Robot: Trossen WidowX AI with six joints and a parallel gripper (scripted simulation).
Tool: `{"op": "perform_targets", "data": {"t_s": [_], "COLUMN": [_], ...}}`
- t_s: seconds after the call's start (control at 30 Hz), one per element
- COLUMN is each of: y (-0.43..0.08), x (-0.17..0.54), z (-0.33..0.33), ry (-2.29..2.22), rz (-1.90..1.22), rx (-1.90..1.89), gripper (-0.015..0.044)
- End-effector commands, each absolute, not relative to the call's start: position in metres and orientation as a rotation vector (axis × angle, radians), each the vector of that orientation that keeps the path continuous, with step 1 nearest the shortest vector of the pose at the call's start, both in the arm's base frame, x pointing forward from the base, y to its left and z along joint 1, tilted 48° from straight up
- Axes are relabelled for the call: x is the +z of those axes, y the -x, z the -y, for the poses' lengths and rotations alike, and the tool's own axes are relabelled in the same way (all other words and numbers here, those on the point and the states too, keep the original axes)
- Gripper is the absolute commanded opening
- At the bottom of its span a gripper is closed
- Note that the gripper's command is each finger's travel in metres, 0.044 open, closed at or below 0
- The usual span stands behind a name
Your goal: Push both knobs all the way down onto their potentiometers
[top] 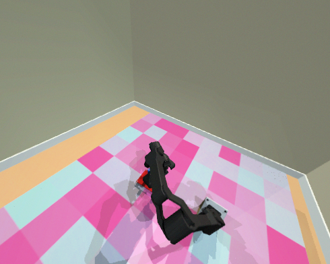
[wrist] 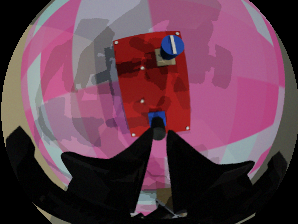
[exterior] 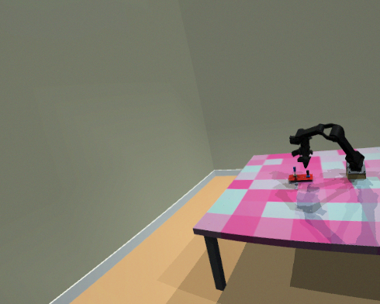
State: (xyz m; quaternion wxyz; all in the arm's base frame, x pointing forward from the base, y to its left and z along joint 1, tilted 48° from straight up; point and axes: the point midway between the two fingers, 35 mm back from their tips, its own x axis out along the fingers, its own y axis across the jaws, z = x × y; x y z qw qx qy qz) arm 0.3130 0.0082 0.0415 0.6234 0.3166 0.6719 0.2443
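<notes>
Matte-black angular arm (top: 159, 175) (exterior: 315, 129), black hand (exterior: 305, 166) (wrist: 160, 132), tapered fingers

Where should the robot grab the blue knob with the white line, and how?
Probably around the sides of the blue knob, coming straight down from above: it's round, stands upright, and pokes up high above the red board.
</notes>
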Motion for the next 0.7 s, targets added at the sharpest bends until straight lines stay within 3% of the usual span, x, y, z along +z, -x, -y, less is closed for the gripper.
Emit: {"op": "perform_targets", "data": {"t_s": [0.0, 0.37, 0.67], "y": [-0.324, -0.390, -0.393], "x": [0.045, 0.058, 0.053], "z": [-0.004, 0.021, 0.016], "ry": [-0.735, -0.712, -0.710], "rz": [-1.538, -1.567, -1.569], "rx": [0.556, 0.587, 0.590], "gripper": [0.0000, 0.0000, 0.0000]}}
